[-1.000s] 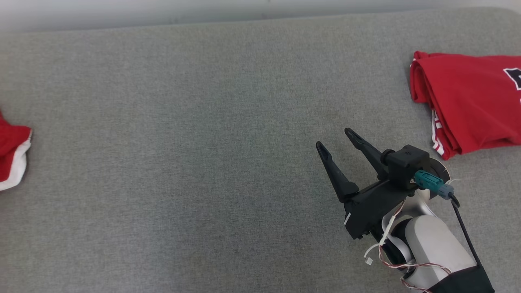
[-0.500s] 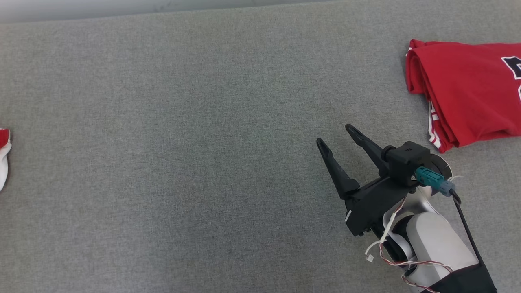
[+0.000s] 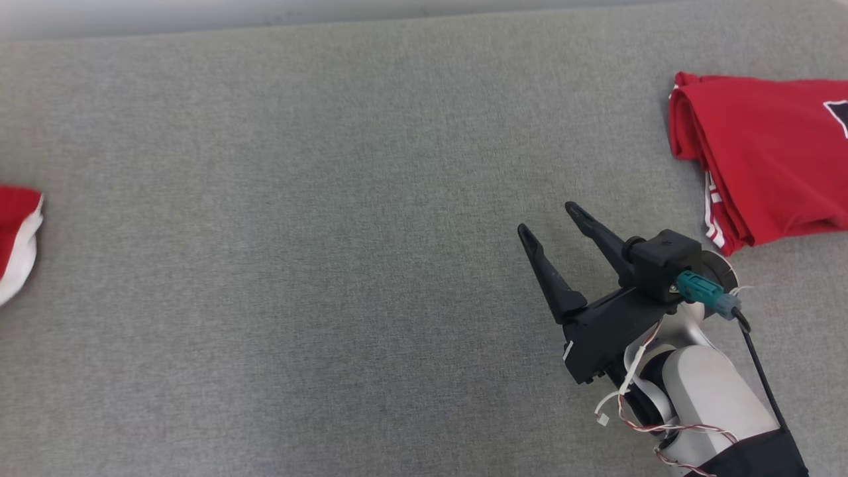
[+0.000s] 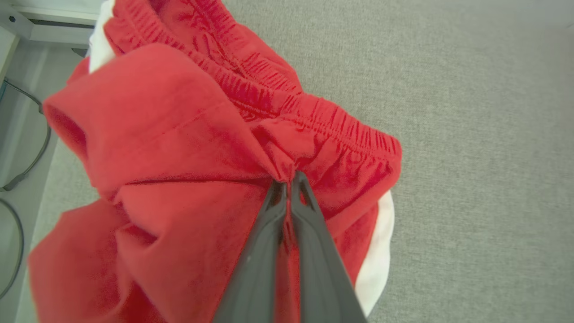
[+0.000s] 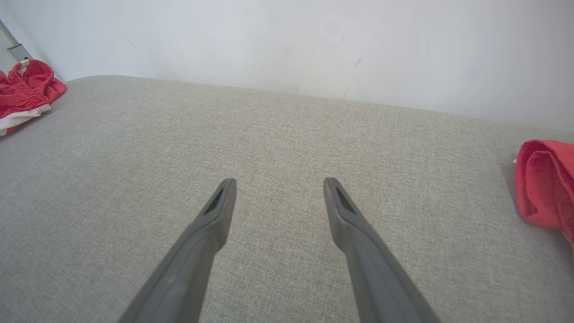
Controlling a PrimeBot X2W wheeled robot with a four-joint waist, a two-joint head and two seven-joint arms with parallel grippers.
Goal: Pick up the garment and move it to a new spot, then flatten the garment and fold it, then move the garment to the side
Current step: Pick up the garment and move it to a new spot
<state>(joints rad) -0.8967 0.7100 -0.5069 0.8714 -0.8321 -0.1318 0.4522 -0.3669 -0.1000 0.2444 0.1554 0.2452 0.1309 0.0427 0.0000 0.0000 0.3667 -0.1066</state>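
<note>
The garment point(image 4: 179, 134) is a crumpled pair of red shorts with an elastic waistband and white trim. It lies at the far left end of the grey padded surface. My left gripper point(image 4: 289, 177) is shut on a pinch of its red cloth just below the waistband. A corner of the garment point(image 3: 16, 232) shows at the head view's left edge, and the garment point(image 5: 24, 92) also appears far left in the right wrist view. My right gripper point(image 3: 546, 218) hovers open above bare surface at the lower right, its fingers point(image 5: 279, 181) holding nothing.
A folded red shirt point(image 3: 762, 172) with white stripes and a dark print lies at the right end, and the same shirt point(image 5: 545, 184) sits right of my right gripper. The grey surface point(image 3: 331, 232) ends at a pale wall behind. Cables hang past its left edge point(image 4: 27, 148).
My left gripper has gone from open to shut on the garment's cloth. The head camera has shifted a little. The right arm has stayed where it was.
</note>
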